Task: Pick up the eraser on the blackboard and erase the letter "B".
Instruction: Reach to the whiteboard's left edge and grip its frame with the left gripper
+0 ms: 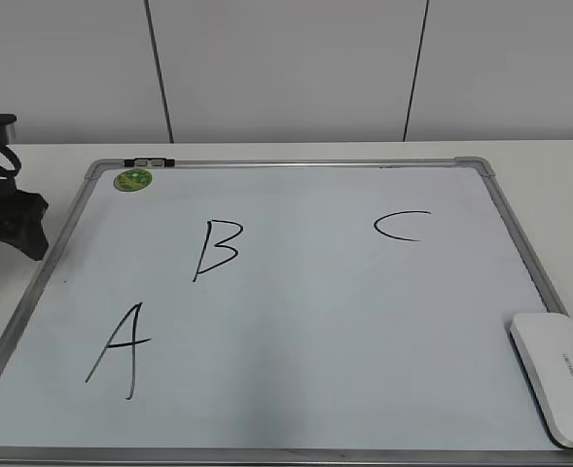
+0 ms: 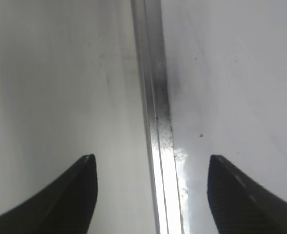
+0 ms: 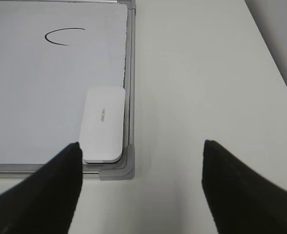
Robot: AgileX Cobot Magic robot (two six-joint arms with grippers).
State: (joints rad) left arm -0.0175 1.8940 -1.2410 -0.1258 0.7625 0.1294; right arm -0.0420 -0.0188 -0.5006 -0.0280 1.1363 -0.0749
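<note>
Eraser (image 1: 555, 375), white and glossy, is lying flat in the near right corner of the blackboard (image 1: 296, 341), its long side running along the right frame rail and just beside the grey corner cap; in the exterior view its near end is being cut off by the picture edge, and the small grey lettering on its top is showing too small to read. The letter "B" (image 1: 216, 249) is standing whole and unerased in the left middle of the board, well apart from the eraser, with the "A" (image 1: 119, 352) below it, the "C" (image 1: 401, 226) to its right and the green magnet (image 1: 132, 179) near the far left corner. The left gripper (image 2: 150, 195) is hanging with its jaws wide apart and empty, straddling the silver frame rail (image 2: 155, 97); whether the fingertips are touching the surface is not showing, and in the exterior view only dark parts of that arm are appearing at the left edge. The right gripper (image 3: 141, 187) is not appearing in the exterior view; in its wrist view it is hovering with jaws wide apart and empty, its left finger (image 3: 46, 195) overlapping the near corner of the eraser in the picture, contact not discernible.
</note>
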